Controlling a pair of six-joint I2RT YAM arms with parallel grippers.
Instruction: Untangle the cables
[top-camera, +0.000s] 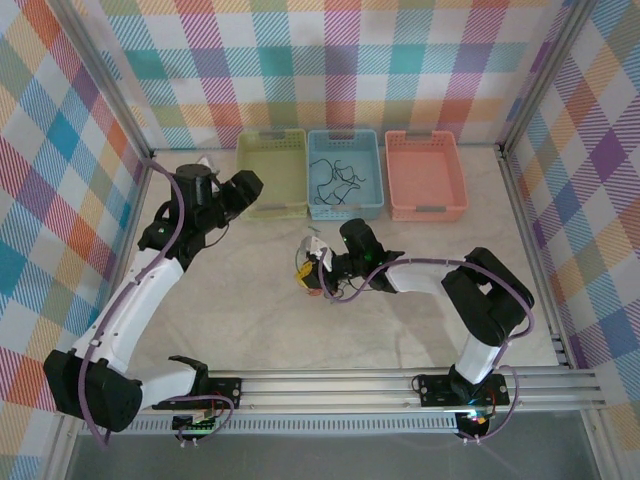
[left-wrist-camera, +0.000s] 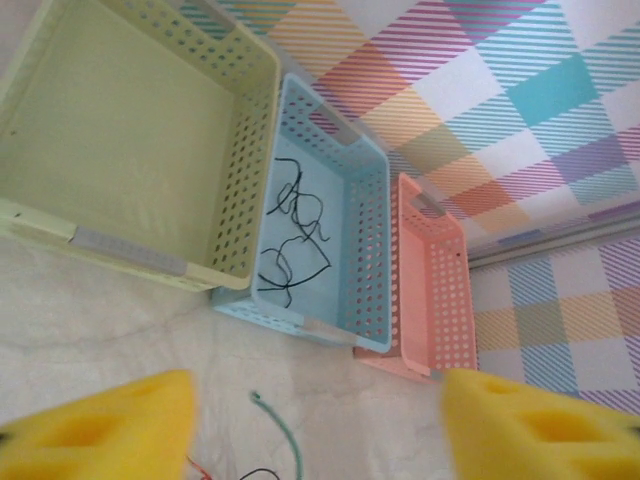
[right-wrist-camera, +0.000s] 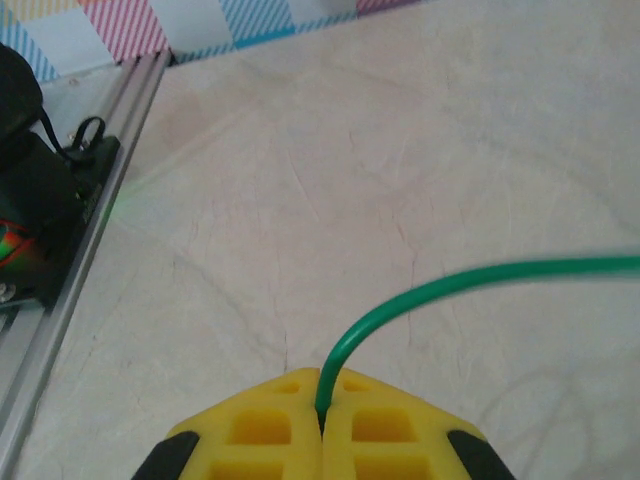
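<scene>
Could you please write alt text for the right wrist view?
The right gripper, yellow and shut, pinches a thin green wire that arcs away to the right over the pale table. An aluminium rail runs along the left.

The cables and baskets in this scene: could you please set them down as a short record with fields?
Baskets: green basket, blue basket, pink basket, side by side at the far edge
Blue basket contents: black cables
Right gripper: shut on a green cable, low over the table
Left gripper: open, holding nothing, near the baskets
Loose on table: thin red and black cables by the right gripper
</scene>
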